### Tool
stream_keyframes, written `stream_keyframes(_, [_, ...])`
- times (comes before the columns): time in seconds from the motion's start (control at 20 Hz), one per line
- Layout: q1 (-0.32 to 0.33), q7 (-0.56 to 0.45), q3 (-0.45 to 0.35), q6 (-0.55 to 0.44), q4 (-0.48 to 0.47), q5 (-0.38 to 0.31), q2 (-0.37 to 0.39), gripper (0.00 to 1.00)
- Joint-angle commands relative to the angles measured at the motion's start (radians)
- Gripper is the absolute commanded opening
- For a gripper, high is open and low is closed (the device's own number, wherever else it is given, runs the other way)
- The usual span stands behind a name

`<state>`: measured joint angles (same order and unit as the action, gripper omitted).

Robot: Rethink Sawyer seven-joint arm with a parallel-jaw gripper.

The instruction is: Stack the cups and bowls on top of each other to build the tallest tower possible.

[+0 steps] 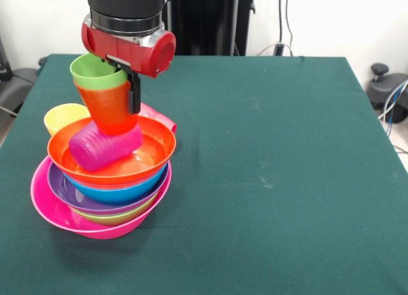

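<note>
The tower point(105, 193) stands at the table's left: pink bowl point(48, 209) lowest, then green, purple, blue and orange bowl point(153, 148), a pink cup point(102, 148) lying inside. A yellow cup point(62, 118) sits behind. The pincer point(127, 85) grips nested orange and green cups point(102, 94), tilted. Best level them before letting go. Green cloth covers the table point(268, 167); cables hang behind.

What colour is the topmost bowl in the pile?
Orange: the top bowl, holding a tipped pink cup, shows best in the front view.
</note>
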<state>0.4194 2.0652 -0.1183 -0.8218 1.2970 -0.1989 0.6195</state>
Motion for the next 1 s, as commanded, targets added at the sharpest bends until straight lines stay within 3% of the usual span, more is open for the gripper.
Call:
stream_keyframes(0.05, [-0.028, 0.034, -0.024, -0.016, 0.002, -0.007, -0.02, 0.0])
stream_keyframes(0.35, [-0.033, 0.041, -0.019, -0.024, -0.016, -0.011, -0.031, 0.0])
stream_keyframes(0.4, [-0.032, 0.04, -0.021, -0.024, -0.016, -0.008, -0.032, 1.0])
stream_keyframes(1.0, [-0.038, 0.048, -0.016, -0.01, -0.012, -0.008, -0.031, 1.0])
